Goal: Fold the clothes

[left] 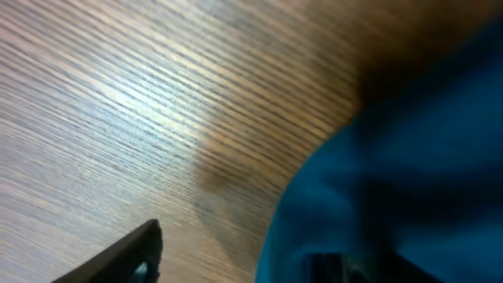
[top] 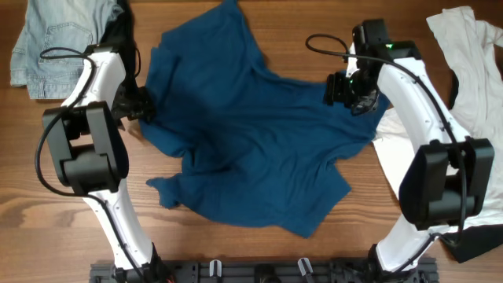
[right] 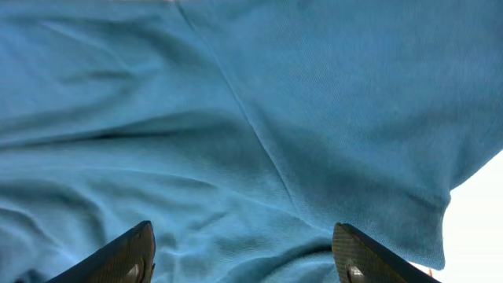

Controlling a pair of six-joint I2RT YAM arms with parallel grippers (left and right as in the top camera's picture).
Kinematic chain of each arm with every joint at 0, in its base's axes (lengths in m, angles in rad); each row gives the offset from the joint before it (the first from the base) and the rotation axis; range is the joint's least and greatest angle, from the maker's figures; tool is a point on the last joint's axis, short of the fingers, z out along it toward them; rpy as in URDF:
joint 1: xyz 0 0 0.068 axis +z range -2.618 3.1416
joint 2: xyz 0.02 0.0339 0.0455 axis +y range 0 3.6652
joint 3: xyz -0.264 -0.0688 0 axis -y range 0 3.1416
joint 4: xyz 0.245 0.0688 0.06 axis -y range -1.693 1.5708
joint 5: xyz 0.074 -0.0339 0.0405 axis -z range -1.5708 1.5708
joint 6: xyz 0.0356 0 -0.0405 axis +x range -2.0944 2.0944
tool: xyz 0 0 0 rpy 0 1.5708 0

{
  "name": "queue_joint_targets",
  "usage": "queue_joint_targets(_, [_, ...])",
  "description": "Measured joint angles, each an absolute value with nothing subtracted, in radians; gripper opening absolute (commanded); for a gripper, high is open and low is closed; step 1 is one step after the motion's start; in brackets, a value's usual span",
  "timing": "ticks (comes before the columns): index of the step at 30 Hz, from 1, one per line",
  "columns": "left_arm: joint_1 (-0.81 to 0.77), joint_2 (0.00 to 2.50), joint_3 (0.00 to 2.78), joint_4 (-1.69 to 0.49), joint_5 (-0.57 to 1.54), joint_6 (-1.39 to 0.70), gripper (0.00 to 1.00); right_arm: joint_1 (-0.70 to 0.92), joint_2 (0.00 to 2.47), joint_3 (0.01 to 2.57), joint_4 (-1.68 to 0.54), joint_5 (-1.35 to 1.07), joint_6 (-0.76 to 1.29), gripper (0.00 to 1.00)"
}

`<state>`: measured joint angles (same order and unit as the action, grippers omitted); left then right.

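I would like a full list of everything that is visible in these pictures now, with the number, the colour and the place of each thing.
T-shirt: one, dark blue, centre of the table, spread out but crumpled
denim piece: one, pale blue, top left corner
black garment: one, black, top left, beside the denim piece, partly behind the left arm
white shirt: one, white, top right, crumpled
table: one, brown wood, under everything
left arm: one, white and black, left side, jaws open at the T-shirt's left edge
right arm: one, white and black, right side, jaws open over the T-shirt's right part
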<state>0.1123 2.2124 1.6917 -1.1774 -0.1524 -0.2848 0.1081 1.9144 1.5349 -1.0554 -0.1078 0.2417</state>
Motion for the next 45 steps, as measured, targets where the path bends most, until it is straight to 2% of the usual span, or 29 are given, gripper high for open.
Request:
queue_joint_targets(8, [0.109, 2.030, 1.743, -1.078, -0.137, -0.275, 0.86, 0.108, 1.921, 1.367, -1.010, -0.095, 0.254, 0.72])
queue_joint_targets(12, [0.087, 1.912, 1.763, -0.993, -0.105, -0.275, 0.92, 0.108, 1.921, 1.291, -0.895, -0.092, 0.272, 0.64])
queue_joint_targets(17, [0.035, 1.890, 1.769, -0.955, -0.089, -0.271, 0.93, 0.108, 1.919, 1.195, -0.731, -0.065, 0.305, 0.53])
queue_joint_targets(21, [-0.001, 1.893, 1.769, -0.934, -0.081, -0.248, 0.95, 0.108, 1.912, 1.173, -0.637, -0.012, 0.340, 0.51])
queue_joint_targets(32, [-0.018, 1.893, 1.769, -0.911, -0.080, -0.229, 1.00, 0.011, 2.067, 1.277, -0.321, 0.081, 0.390, 0.56])
queue_joint_targets(41, [-0.018, 1.912, 1.769, -0.889, -0.067, -0.229, 1.00, -0.152, 2.208, 1.505, -0.326, 0.079, 0.361, 0.56])
queue_joint_targets(45, [-0.018, 1.966, 1.769, -0.885, -0.025, -0.229, 1.00, -0.218, 2.246, 1.604, -0.422, 0.050, 0.333, 0.70])
